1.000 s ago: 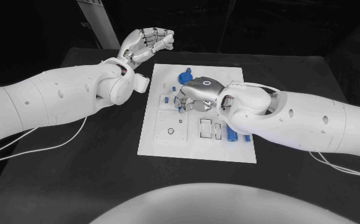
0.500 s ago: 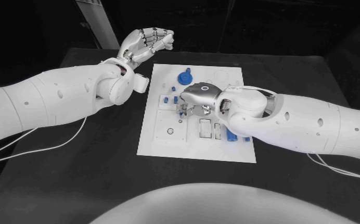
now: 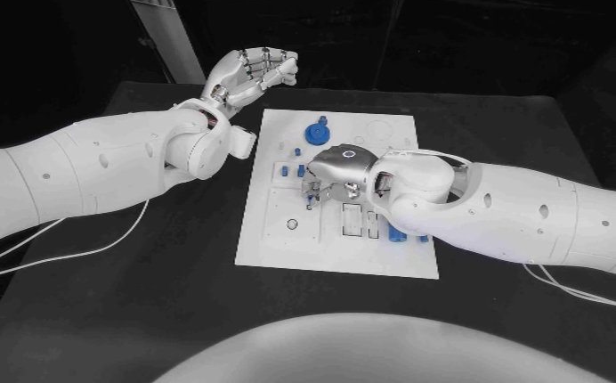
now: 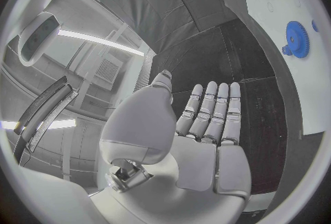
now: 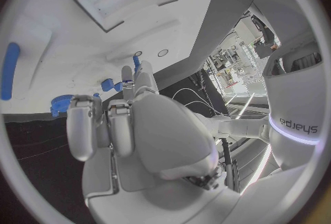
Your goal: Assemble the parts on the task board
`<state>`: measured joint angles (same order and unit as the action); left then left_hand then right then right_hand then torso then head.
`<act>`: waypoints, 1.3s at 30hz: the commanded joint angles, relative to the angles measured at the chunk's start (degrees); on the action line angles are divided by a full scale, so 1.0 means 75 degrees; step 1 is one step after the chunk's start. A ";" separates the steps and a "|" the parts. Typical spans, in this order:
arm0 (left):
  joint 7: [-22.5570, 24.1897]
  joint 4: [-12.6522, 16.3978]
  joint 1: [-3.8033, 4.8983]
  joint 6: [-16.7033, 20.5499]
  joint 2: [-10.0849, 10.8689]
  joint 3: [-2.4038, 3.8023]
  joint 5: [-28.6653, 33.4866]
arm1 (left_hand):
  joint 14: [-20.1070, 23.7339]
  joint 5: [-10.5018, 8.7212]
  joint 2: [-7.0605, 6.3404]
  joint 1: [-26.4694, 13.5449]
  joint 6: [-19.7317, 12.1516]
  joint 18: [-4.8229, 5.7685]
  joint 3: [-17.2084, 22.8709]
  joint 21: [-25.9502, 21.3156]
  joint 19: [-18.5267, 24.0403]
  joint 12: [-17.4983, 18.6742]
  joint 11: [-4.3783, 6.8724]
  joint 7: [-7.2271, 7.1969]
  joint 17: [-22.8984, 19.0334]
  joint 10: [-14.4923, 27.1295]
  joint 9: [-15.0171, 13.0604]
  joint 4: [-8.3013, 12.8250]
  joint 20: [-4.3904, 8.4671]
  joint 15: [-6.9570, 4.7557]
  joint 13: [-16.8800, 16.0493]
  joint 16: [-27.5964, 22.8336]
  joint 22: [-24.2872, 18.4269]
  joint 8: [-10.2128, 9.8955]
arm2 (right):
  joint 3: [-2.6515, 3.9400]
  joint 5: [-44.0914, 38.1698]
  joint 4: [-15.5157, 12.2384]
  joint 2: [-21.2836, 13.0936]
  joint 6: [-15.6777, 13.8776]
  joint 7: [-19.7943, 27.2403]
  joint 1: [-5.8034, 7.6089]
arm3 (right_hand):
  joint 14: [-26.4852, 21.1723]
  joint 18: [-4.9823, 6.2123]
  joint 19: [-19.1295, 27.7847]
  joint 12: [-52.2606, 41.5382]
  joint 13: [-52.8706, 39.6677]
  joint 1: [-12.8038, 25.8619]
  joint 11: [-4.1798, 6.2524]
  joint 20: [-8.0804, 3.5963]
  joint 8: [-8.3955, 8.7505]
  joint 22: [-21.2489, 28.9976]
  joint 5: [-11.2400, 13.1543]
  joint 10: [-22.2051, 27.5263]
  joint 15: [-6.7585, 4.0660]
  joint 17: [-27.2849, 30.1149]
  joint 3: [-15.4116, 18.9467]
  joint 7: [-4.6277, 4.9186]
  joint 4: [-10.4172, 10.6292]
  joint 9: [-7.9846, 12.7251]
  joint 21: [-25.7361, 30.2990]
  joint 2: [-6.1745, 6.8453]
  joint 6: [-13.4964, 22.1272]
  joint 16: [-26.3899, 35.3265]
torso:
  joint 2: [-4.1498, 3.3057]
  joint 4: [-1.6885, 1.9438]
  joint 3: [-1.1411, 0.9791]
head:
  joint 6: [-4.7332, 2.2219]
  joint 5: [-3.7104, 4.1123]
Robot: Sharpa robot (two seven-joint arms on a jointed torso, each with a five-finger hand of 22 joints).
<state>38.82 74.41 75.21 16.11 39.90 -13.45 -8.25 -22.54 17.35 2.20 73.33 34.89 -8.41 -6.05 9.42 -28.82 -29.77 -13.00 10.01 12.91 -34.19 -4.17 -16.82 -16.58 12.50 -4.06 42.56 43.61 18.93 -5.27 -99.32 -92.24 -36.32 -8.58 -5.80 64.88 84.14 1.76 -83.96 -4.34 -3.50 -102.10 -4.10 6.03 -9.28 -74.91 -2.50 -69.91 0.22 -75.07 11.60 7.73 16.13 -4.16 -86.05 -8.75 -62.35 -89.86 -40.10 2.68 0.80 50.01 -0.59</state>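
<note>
**A:** Going left to right here. The left hand (image 3: 253,69) is parked past the far-left corner of the task board (image 3: 289,245), up off the black worktop (image 3: 154,294). Its fingers (image 4: 214,111) lie side by side, slightly curled, with nothing in them. Looks idle to me.

**B:** Yep, the right hand (image 3: 336,169) is doing the work. It's low over the middle of the board, fingers pointing down among the small blue parts (image 3: 284,170) in the left-centre. In the right wrist view one finger reaches out toward a little blue peg (image 5: 135,61) while the others are tucked in. Whether it's pinching that peg or just touching it, I honestly can't tell.

**A:** So my guess is it's mid-way through seating or picking one of the small pegs. The next move needs a careful straight-down push or a clean pinch, since those pieces sit close together.

**B:** The blue gear (image 3: 316,133) sits near the board's far edge, and a couple more blue pieces (image 3: 397,236) lie by the right forearm.

**A:** The surface is matte black with the white board in the middle. The room beyond is dark, with a pale ribbed post (image 3: 157,9) at the far left.
</note>
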 commanded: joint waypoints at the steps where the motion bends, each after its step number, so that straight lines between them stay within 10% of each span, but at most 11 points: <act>1: 0.1186 0.0010 0.0010 -0.0070 -0.0003 0.0005 0.0022 | 0.0060 0.0048 0.0057 0.0007 -0.0054 0.0108 -0.0039 -0.0038 -0.0063 -0.0047 -0.0017 0.0704 -0.0013 0.0054 0.0002 0.0012 0.0005 -0.0015 0.0012 0.0023 -0.0009 0.0044 | 0.0002 -0.0076 -0.0001 0.0018 0.0053 0.0079 0.0006 | 0.0781 -0.0081 -0.0526 0.0037 0.0006 -0.0096 -0.0072 0.0035 -0.0021 -0.1687 -0.0029 0.0006 0.0051 -0.1991 -0.0050 0.0033 0.0012 -0.0004 0.0035 -0.0006 -0.0002 -0.0018 | -0.0001 0.0008 -0.0004 | -0.0001 0.0018; 39: 0.1188 0.0019 0.0010 -0.0082 0.0022 0.0005 0.0022 | 0.0074 0.0062 0.0082 0.0016 -0.0076 0.0111 -0.0060 -0.0045 -0.0064 -0.0081 -0.0018 0.0707 -0.0051 0.0072 0.0004 0.0012 0.0005 -0.0012 0.0015 0.0049 -0.0021 0.0074 | 0.0001 -0.0105 0.0123 0.0191 0.0466 0.0004 -0.0094 | 0.0781 -0.0074 -0.0511 0.0057 0.0005 -0.0094 -0.0081 0.0044 -0.0001 -0.1671 -0.0029 0.0009 0.0060 -0.1991 -0.0052 0.0042 0.0011 0.0000 0.0062 0.0000 0.0008 -0.0018 | 0.0002 -0.0018 -0.0003 | -0.0001 0.0064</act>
<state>38.82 74.47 75.20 16.09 40.08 -13.45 -8.25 -22.33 17.56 2.20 73.33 34.89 -8.41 -6.22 9.42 -28.82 -30.04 -13.21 10.01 12.57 -33.98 -4.17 -16.66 -16.58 12.29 -4.02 42.56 43.51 19.15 -5.08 -99.53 -91.40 -34.71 -7.41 -5.40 64.36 84.14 1.76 -83.96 -4.14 -3.50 -102.09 -4.31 6.03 -9.13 -74.90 -2.47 -69.70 0.21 -74.98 11.61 7.92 16.13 -4.11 -85.81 -8.76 -62.13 -89.87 -40.08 2.58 0.79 50.01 -0.13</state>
